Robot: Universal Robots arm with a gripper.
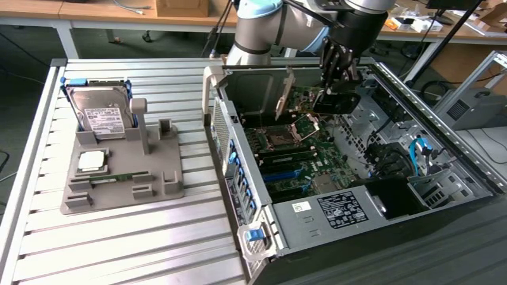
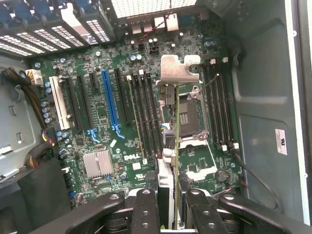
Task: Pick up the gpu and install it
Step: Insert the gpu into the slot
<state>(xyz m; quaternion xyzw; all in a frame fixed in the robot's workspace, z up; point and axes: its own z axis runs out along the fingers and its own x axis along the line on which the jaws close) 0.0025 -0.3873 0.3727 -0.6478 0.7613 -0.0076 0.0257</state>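
Note:
The gpu (image 1: 336, 103) hangs over the open computer case (image 1: 262, 228), a green card with a black cooler block and a silver end bracket (image 1: 282, 95). My gripper (image 1: 333, 88) is shut on its upper edge. In the wrist view the gpu (image 2: 177, 126) runs edge-on away from my gripper (image 2: 170, 197), with its bracket (image 2: 178, 70) at the far end. The black fingers (image 2: 146, 209) press it from both sides. It hovers above the motherboard (image 2: 112, 146), over the CPU socket (image 2: 187, 114) and apart from the blue slot (image 2: 109, 105).
A grey fixture tray (image 1: 162, 184) on the slatted table at the exterior view's left carries a hard drive (image 1: 103, 116), a CPU (image 1: 91, 160) and a memory stick (image 1: 111, 176). The power supply (image 1: 341, 208), drive bays and cables (image 1: 420, 148) crowd the case interior.

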